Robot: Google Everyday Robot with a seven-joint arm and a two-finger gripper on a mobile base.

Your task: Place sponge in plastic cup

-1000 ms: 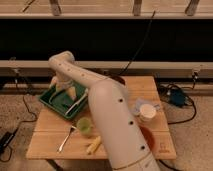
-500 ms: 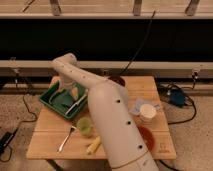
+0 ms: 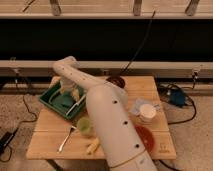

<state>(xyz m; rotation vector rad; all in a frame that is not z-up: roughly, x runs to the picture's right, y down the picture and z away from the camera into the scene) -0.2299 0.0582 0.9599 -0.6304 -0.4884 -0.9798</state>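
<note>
We see the white arm (image 3: 107,125) rise from the front of the bench (image 3: 50,135) and bend back toward the left rear corner, where a green tray (image 3: 51,107) sits at an angle. The pincer (image 3: 70,92) hangs over the inside of this tray, low above its floor. It stands partly open, but we cannot tell whether it holds anything.

The sponge (image 3: 62,101) lies flat in the tray as a darker teal patch, just beside the pincer on the side toward the front edge. Whether the two touch, we cannot say.

The plastic cup (image 3: 85,126) stands upright on the bench outside the tray, near its front corner and close against the arm's side. A metal spoon (image 3: 65,140) lies toward the front left corner, and a pale yellow object (image 3: 92,146) lies near the front edge.

Toward the right edge we find a white round container (image 3: 147,112) and, nearer the front, a red dish (image 3: 145,137). A dark round vessel (image 3: 116,81) sits at the rear edge.
</note>
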